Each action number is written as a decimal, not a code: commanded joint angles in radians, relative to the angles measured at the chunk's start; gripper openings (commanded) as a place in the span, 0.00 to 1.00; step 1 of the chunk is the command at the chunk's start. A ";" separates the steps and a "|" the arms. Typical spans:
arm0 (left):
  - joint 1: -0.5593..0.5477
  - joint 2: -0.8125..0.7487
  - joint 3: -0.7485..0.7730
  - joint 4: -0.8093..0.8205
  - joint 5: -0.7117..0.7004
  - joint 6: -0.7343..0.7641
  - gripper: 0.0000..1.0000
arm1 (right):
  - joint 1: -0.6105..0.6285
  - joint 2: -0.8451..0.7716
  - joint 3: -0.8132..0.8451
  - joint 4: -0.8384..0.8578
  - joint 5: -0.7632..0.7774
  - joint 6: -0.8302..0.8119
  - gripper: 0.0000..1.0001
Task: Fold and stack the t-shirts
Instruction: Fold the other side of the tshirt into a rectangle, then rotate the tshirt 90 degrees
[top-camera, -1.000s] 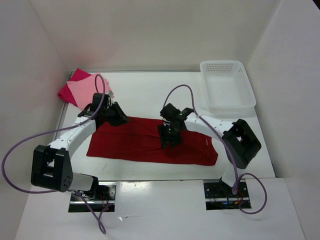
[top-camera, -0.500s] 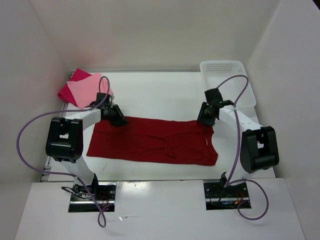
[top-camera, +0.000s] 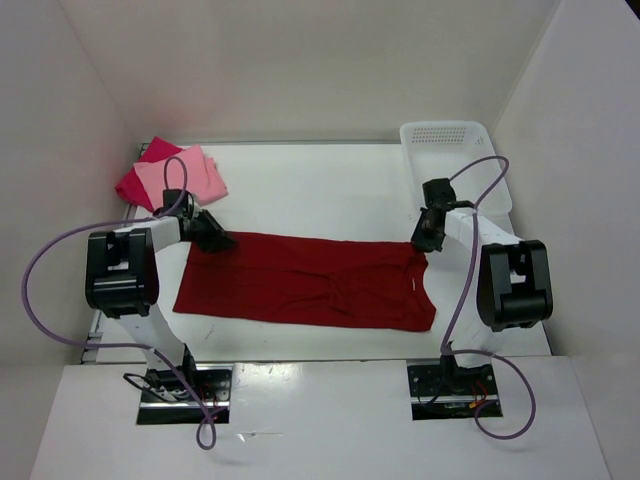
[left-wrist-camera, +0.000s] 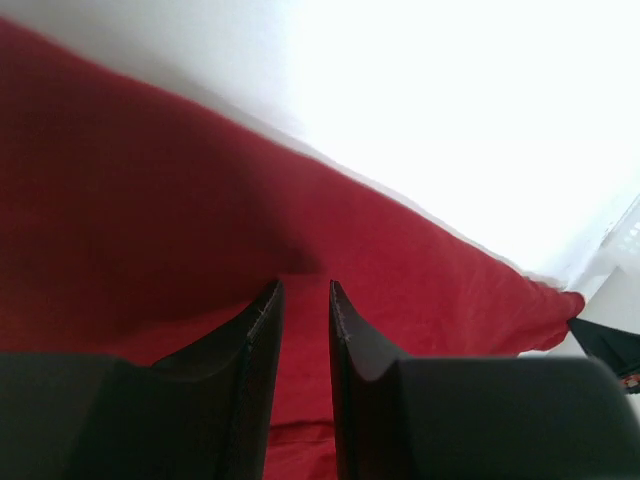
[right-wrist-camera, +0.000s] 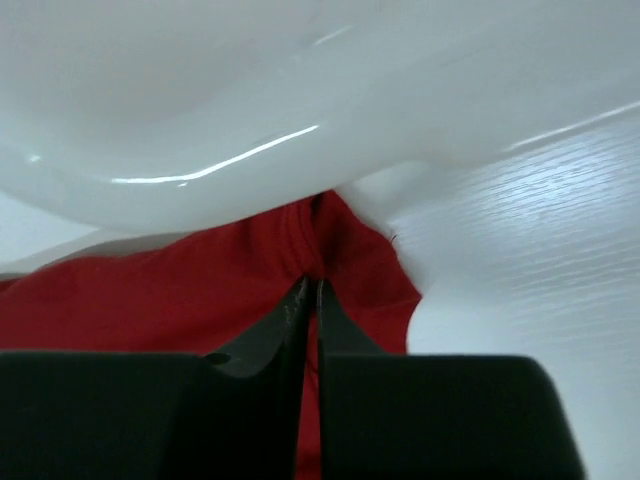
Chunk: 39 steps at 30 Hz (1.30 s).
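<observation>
The dark red t-shirt (top-camera: 310, 282) lies folded into a long strip across the middle of the table. At its far left corner my left gripper (top-camera: 218, 241) rests low on the cloth. In the left wrist view my left gripper (left-wrist-camera: 303, 285) stands open by a narrow gap, with red cloth (left-wrist-camera: 150, 200) showing between and beneath the fingers. My right gripper (top-camera: 428, 238) is at the far right corner. In the right wrist view my right gripper (right-wrist-camera: 309, 283) is shut, pinching a puckered fold of the shirt's edge (right-wrist-camera: 340, 240). The pale pink t-shirt (top-camera: 185, 175) lies folded on the crimson-pink t-shirt (top-camera: 138, 185) at the back left.
A white lattice basket (top-camera: 455, 170) stands at the back right, close behind my right gripper, and its glossy wall (right-wrist-camera: 200, 120) fills the top of the right wrist view. White walls close in the table on three sides.
My right gripper has moved from the shirt's middle to its far right corner and shut on the cloth there. My left gripper has shifted a little left along the far left corner.
</observation>
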 joint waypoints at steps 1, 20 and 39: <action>0.038 0.015 -0.030 0.037 0.045 0.003 0.32 | -0.019 -0.013 -0.002 0.040 0.070 0.008 0.07; -0.012 -0.290 -0.029 -0.051 0.011 0.044 0.34 | 0.003 -0.242 0.035 -0.068 -0.011 0.036 0.58; 0.077 -0.135 -0.204 -0.002 0.040 -0.026 0.00 | 0.274 0.004 -0.121 0.150 -0.183 0.249 0.01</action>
